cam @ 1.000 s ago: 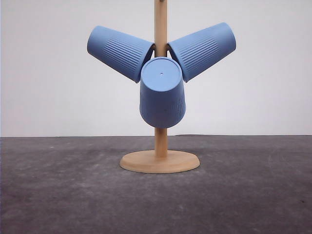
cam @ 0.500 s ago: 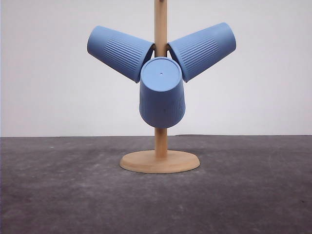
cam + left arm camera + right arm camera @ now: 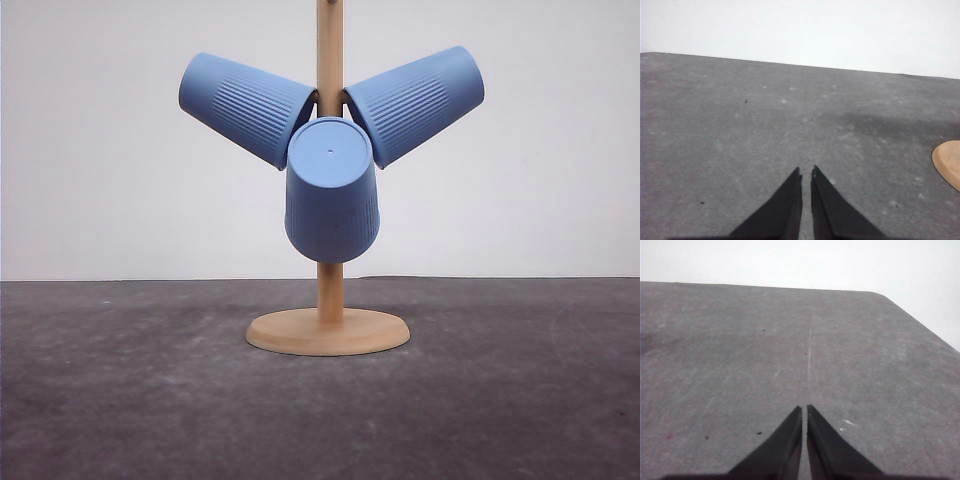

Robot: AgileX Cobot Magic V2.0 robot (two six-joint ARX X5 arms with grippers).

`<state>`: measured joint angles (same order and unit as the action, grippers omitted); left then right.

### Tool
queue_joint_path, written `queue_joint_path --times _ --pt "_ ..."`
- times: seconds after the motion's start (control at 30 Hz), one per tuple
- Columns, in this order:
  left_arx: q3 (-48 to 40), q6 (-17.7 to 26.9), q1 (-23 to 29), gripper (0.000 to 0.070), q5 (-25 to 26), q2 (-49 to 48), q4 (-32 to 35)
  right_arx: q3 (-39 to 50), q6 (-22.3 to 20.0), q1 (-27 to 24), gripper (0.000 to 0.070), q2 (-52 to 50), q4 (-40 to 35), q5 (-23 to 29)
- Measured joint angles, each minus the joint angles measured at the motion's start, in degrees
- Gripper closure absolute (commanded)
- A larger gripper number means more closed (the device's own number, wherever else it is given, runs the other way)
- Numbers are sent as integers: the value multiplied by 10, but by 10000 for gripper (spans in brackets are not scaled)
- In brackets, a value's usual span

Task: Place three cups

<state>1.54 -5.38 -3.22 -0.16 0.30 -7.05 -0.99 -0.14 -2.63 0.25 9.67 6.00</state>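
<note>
**3 cups hang on the stand, both end effectors clenched and empty**

In the front view, all 3 light-blue ribbed cups sit on the wooden stand [image 3: 328, 331], which rises from a round base on the dark grey surface [image 3: 120, 400]. The left cup [image 3: 243, 108] lies with its long axis slanting up and to the left, flat base outermost, mouth against the post. The right cup [image 3: 416, 102] mirrors it, its axis slanting up and to the right, base outermost. The middle cup [image 3: 332, 190] points toward the camera and slightly upward, so its flat base faces the viewer and its mouth hangs lower, toward the post. What sits inside the cups cannot be seen.

Compared with the frames 1.0 s and 0.5 s ago, nothing has shifted: cups and stand hold the same positions.

The left end effector [image 3: 806, 172] hangs over bare surface, fingers pressed nearly together and gripping nothing; an edge of the stand's base shows nearby. The right end effector [image 3: 804, 409] is likewise clenched and empty above bare surface.
</note>
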Motion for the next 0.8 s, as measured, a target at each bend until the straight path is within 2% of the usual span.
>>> queue_joint_path --times 0.8 --pt "0 0 0 688 0 0 0 0 0 0 686 0 0 0"
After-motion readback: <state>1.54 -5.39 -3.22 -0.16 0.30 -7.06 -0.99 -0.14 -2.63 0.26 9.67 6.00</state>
